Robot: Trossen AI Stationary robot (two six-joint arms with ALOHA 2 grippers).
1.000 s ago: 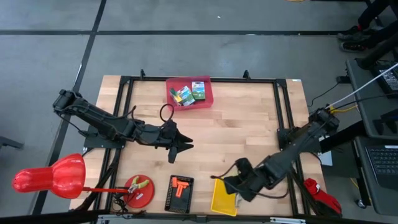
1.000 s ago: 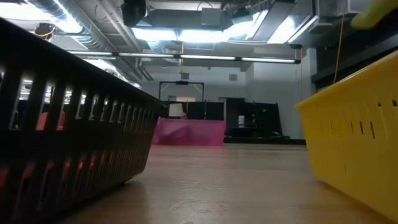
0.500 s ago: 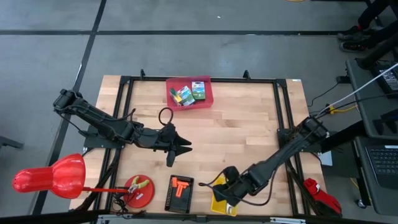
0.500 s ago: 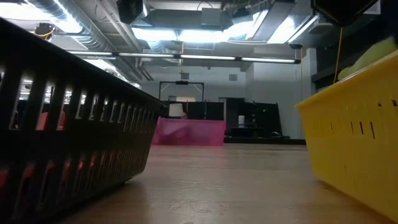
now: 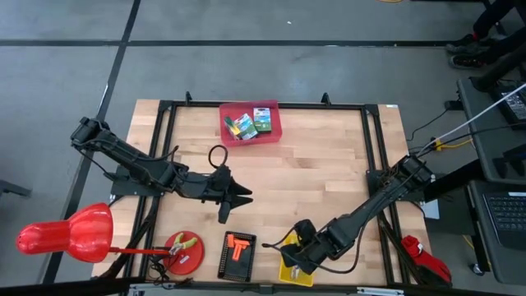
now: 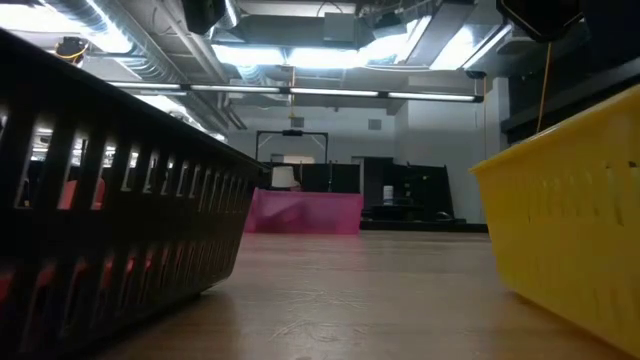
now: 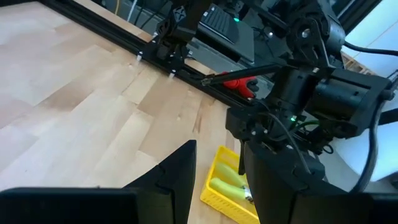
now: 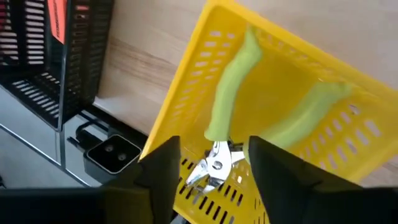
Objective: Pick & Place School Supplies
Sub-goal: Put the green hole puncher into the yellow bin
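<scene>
Two green-and-yellow crayon boxes [image 5: 263, 119] [image 5: 242, 126] lie in the pink bin [image 5: 269, 136] at the table's far middle. My right gripper [image 5: 294, 265] hangs over the yellow basket [image 8: 186, 81] at the near edge. It is open, and its fingers stand on either side of the metal head of yellow-green-handled pliers [image 8: 233, 93]. The pliers lie in the basket. My left gripper [image 5: 238, 196] is open and holds nothing, above the wood left of the table's middle.
A black slotted basket [image 5: 237, 256] with an orange tool stands left of the yellow one. A red dish [image 5: 183, 249] with another pair of pliers sits at the near left. Black frame rails [image 5: 374, 156] border the table. Bare wood [image 5: 320, 173] lies between the bins.
My right gripper has moved toward the table's left and near edges and come down over the yellow basket. The yellow-green pliers came down with it, from above the basket's rim to inside the basket.
</scene>
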